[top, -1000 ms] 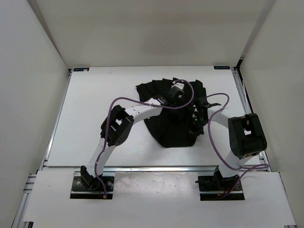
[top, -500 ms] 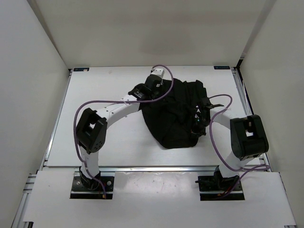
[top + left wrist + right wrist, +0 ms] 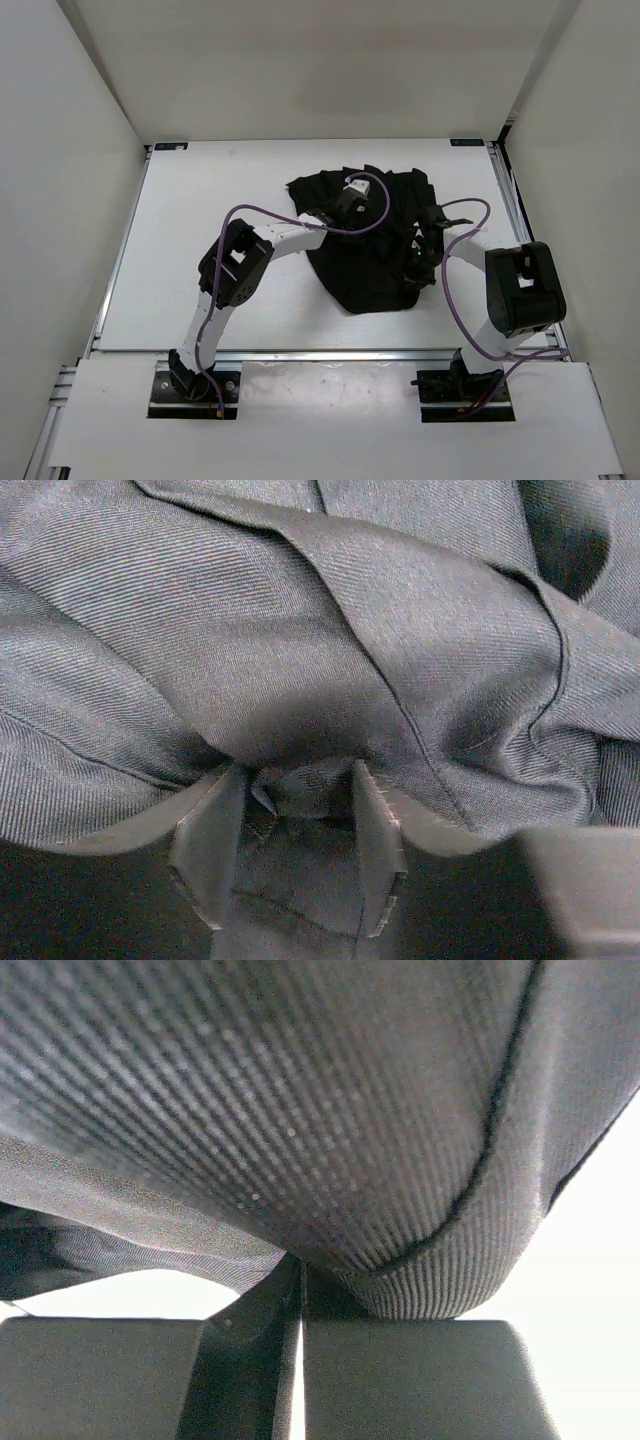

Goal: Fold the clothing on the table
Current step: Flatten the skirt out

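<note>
Moved: left arm, drawn back nearer from its far reach. Holdings: white rectangular tabletop, bearing right of centre one black pleated fabric garment, crumpled; right gripper, clamped on its right edge; left gripper, over its middle, jaws apart, fabric fold between.

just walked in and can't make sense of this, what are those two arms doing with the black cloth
Two robot arms are folding a black skirt that lies bunched on the white table. The right arm's fingers are shut on its right edge. The left arm's fingers stand apart over its middle, a small fold between them, not clamped. The fold isn't finished.
</note>
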Available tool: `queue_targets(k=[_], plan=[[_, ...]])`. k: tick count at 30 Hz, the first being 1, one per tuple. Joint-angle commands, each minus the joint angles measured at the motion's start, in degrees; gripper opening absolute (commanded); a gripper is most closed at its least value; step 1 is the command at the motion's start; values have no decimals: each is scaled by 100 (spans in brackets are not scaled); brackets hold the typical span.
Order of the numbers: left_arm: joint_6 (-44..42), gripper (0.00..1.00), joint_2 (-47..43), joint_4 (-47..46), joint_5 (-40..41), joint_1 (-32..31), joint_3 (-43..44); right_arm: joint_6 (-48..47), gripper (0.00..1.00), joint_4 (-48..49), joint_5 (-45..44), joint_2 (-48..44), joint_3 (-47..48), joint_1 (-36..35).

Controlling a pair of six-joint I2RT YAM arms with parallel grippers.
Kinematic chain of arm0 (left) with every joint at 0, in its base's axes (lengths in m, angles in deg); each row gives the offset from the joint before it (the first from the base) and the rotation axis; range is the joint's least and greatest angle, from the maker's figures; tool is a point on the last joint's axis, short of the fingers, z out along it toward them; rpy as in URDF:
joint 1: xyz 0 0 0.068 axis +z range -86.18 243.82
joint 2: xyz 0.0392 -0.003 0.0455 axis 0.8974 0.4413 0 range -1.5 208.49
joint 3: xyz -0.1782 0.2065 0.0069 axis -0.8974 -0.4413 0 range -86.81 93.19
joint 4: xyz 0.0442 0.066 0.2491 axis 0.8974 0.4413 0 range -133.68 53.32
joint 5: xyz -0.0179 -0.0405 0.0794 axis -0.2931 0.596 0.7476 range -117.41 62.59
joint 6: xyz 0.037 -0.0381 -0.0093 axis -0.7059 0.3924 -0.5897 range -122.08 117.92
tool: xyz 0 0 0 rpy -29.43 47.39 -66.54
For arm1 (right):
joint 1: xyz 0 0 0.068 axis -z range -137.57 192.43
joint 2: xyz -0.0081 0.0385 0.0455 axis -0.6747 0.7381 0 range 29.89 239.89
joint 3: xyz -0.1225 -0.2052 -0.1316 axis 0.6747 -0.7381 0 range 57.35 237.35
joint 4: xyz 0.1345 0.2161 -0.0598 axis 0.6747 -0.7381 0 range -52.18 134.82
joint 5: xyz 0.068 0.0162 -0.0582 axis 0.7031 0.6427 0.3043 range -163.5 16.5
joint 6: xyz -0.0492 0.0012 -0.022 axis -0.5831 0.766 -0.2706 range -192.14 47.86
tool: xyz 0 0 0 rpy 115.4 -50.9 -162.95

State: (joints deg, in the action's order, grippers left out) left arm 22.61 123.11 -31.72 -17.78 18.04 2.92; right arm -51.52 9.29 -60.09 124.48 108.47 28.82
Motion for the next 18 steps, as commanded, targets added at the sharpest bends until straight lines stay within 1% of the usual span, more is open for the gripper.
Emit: queue_targets(k=[1, 2, 3, 5, 6, 7, 12, 15, 17, 18], plan=[[150, 54, 45, -133, -48, -45, 229, -252, 0, -130, -515, 7, 21, 51], [176, 48, 63, -168, -75, -19, 211, -269, 0, -173, -506, 25, 30, 42], [203, 37, 106, -194, -110, -10, 203, -287, 0, -182, -523, 25, 30, 51], [247, 7, 124, -230, -180, -1, 167, -330, 0, -191, -558, 42, 48, 68], [282, 3, 98, -239, -189, 16, 167, -322, 0, -183, -524, 60, 57, 69], [265, 0, 72, -195, -146, 16, 159, -322, 0, -165, -541, 86, -4, 60], [282, 0, -428, -195, -356, 218, 246, -322, 0, -121, -506, -2, -75, 156], [212, 0, -1068, -343, -531, 446, 27, -331, 0, -60, -558, -19, -172, 165], [282, 0, -1744, -571, -506, 657, -480, -305, 0, -24, -541, -37, -233, 183], [308, 0, -1904, -703, -532, 849, -648, -330, 0, -7, -541, -37, -251, 226]])
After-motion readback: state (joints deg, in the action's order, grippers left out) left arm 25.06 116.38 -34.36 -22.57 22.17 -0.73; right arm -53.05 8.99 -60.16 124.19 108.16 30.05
